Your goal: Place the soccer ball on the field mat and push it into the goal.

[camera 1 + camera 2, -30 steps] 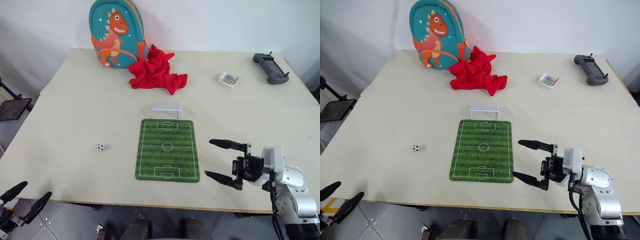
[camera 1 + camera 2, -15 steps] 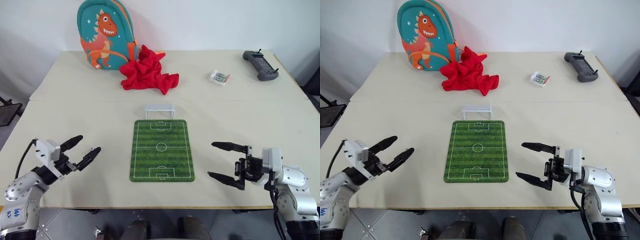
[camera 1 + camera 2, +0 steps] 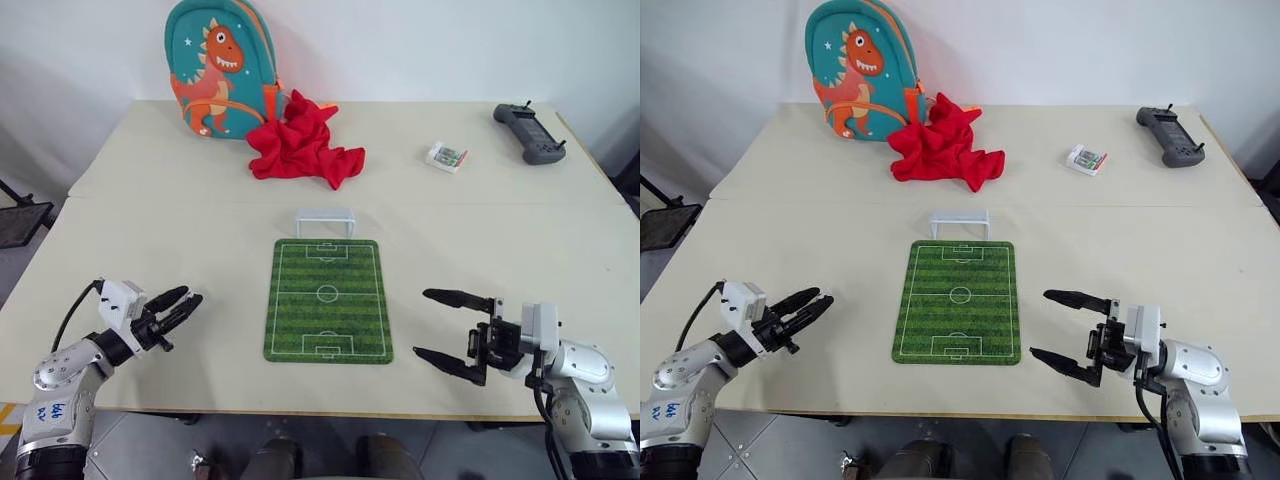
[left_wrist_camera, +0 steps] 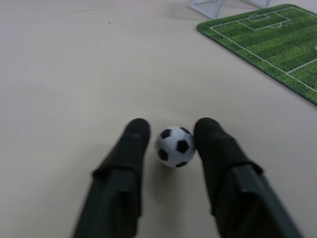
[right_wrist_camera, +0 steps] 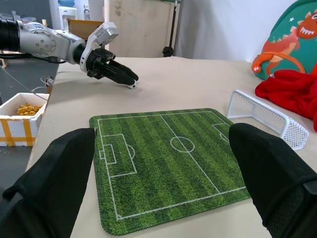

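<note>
The soccer ball (image 4: 176,147), tiny and white with black patches, rests on the beige table between the two black fingers of my left gripper (image 3: 188,300), which is still closing on it. That spot is well left of the field mat (image 3: 328,298), a green striped mat with white pitch lines. The goal (image 3: 324,221), a small white frame, stands just past the mat's far end. My right gripper (image 3: 423,322) hangs open and empty close to the mat's right edge, pointing toward it. The right wrist view also shows the left gripper (image 5: 130,82) beyond the mat.
A teal dinosaur backpack (image 3: 215,65) and a crumpled red cloth (image 3: 303,145) lie at the back. A small box (image 3: 446,156) and a dark controller (image 3: 530,132) sit at the far right. Beside the table stands a white bin (image 5: 20,111) holding yellow pieces.
My left arm came forward from the table's near left corner to the ball. Its fingers, wide half a second ago, are closing around the ball. The right gripper kept still.
</note>
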{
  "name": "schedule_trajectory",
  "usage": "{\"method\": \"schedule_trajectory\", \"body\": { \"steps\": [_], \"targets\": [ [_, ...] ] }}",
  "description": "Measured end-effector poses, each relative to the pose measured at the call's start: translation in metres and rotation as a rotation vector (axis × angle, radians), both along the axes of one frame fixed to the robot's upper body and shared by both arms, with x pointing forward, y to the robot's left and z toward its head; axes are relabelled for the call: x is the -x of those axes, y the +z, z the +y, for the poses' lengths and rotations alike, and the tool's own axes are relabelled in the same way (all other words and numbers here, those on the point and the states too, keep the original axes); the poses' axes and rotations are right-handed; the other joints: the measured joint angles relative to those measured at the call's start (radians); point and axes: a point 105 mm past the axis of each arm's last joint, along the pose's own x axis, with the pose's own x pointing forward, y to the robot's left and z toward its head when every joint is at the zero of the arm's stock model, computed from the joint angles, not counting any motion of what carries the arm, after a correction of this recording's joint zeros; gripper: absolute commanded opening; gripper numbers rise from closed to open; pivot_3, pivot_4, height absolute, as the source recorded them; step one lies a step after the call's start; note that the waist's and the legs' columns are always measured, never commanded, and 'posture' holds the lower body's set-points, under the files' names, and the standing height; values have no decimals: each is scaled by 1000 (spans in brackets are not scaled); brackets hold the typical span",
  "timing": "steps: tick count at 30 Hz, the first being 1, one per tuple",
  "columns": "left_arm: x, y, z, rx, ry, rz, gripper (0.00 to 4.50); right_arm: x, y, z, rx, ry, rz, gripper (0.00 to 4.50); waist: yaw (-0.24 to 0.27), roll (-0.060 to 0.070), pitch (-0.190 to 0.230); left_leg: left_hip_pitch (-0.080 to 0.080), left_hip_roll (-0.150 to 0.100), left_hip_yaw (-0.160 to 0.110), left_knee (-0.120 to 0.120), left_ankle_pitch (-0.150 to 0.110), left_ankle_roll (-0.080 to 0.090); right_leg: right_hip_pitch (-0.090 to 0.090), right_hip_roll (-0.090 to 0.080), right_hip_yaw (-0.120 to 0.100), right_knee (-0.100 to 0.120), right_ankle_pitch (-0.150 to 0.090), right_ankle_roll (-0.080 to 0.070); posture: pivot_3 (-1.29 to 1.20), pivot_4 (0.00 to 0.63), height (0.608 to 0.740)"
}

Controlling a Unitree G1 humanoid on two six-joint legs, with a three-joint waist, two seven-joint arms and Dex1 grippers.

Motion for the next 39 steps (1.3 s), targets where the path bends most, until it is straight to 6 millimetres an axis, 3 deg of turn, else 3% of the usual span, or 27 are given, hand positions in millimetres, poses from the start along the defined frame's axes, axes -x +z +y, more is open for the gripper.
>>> {"method": "schedule_trajectory", "body": {
  "steps": [3, 6, 9, 13, 17, 19, 22, 25, 32, 35, 39],
  "targets": [
    [-2, 4, -2, -6, -17, -18, 35, 1, -1, 0, -1, -4, 4, 4500, 4, 1, 0, 0, 0, 0, 0, 0, 0, 0, 0, 0, 0, 0, 0, 0, 150, 740],
    [-5, 7, -10, -4, -61, -26, 35, 1, -1, -2, 0, -12, 4, 4500, 5, 1, 0, 0, 0, 0, 0, 0, 0, 0, 0, 0, 0, 0, 0, 0, 150, 740],
    [-11, 28, -42, -2, -210, -85, 35, 1, 2, -9, 12, -32, -5, 4500, 14, 0, 0, -1, -1, -1, 2, 0, 0, 1, -1, -1, 0, 0, 0, 0, 150, 740],
    [-4, 62, -110, -55, -554, -172, 35, 3, 5, -25, 74, -43, -4, 4500, 9, 0, 0, -1, -3, -1, 2, 0, 1, 1, -2, 0, -1, 0, 0, 0, 150, 740],
    [1, 50, -140, -89, -674, -133, 35, 3, 5, -36, 94, -65, 3, 4500, -13, 1, 0, 1, 1, 1, -1, 0, 0, 0, 3, 2, 0, 0, 0, 0, 150, 740],
    [-2, 48, -143, -61, -653, -128, 417, 3, 5, -37, 94, -67, 3, 4500, -19, 1, 0, 1, 3, 0, -1, -1, -1, -1, 5, 2, 1, 0, -1, 0, 150, 740],
    [-5, 49, -135, -41, -594, -129, 1197, 4, 4, -37, 90, -70, 9, 4500, -18, 1, 0, 1, 3, 0, 0, -1, -1, -1, 5, 2, 1, 0, -1, 0, 150, 740],
    [-7, 51, -114, 37, -488, -145, 2163, 4, 3, -35, 79, -76, 8, 4500, -15, 1, 0, 1, 2, 0, 1, -1, -1, 0, 4, 2, 0, 0, -1, 0, 150, 740],
    [-17, 38, -31, 129, -90, -161, 4391, 2, 5, -24, 45, -55, -5, 4500, -12, 1, 0, 1, 2, 0, 1, -1, -1, 0, 4, 2, 1, 0, -1, 0, 150, 740],
    [-16, 29, -14, 83, -26, -147, 4453, 2, 7, -19, 39, -41, -14, 4500, -4, 1, 0, 1, 2, 0, 1, -1, -1, 0, 4, 2, 0, 0, -1, 0, 150, 740],
    [-13, 22, -9, 52, -47, -111, 4453, 2, 7, -19, 33, -48, -12, 4500, 11, 1, 0, 1, 2, -1, 1, -1, -1, 0, 3, 2, 0, 0, -1, 0, 150, 740]
  ]
}}
